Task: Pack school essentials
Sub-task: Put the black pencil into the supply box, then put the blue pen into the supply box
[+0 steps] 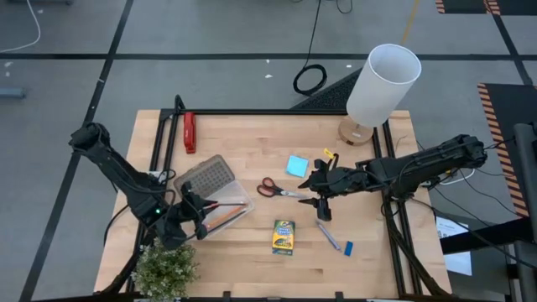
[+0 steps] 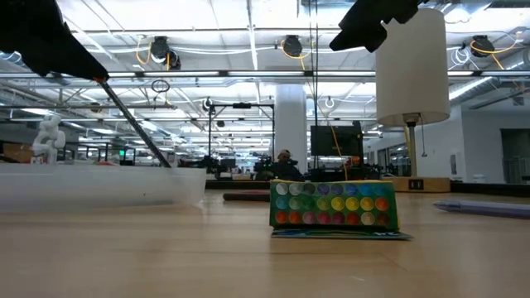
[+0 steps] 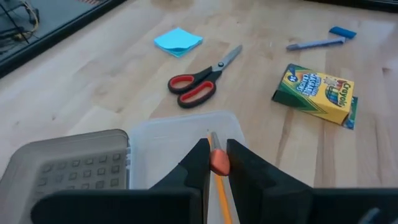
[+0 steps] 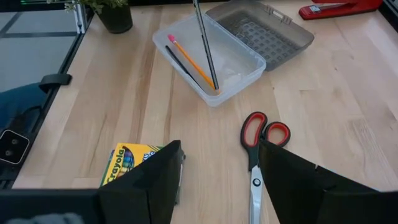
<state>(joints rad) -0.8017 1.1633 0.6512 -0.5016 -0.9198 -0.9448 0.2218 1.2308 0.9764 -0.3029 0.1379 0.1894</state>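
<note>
My left gripper (image 3: 217,152) hangs over the clear case (image 1: 228,200) at the table's near left, shut on a thin pencil (image 2: 137,122). An orange pencil with a pink rubber end (image 4: 189,61) lies inside the case. My right gripper (image 4: 221,186) hovers open, well above the table, over the red-handled scissors (image 4: 258,144). The crayon box (image 1: 284,236), light-blue notepad (image 1: 296,165), blue pen (image 1: 329,233) and small blue eraser (image 1: 348,247) lie flat on the wood. My left gripper pinches the pencil's upper part (image 3: 219,167) between its two fingers, which slant down from the table's left. The pencil runs along the fingers. It slopes down into the case, its lower end (image 4: 214,86) at the case's end nearest the scissors. Its shaft looks grey in the left wrist view and dark elsewhere.
The case's grey dotted lid (image 1: 205,176) lies open on its far side. A red bar-shaped tool (image 1: 190,132) sits at the far left, a lamp (image 1: 377,84) at the far right, a potted plant (image 1: 166,268) at the near left corner.
</note>
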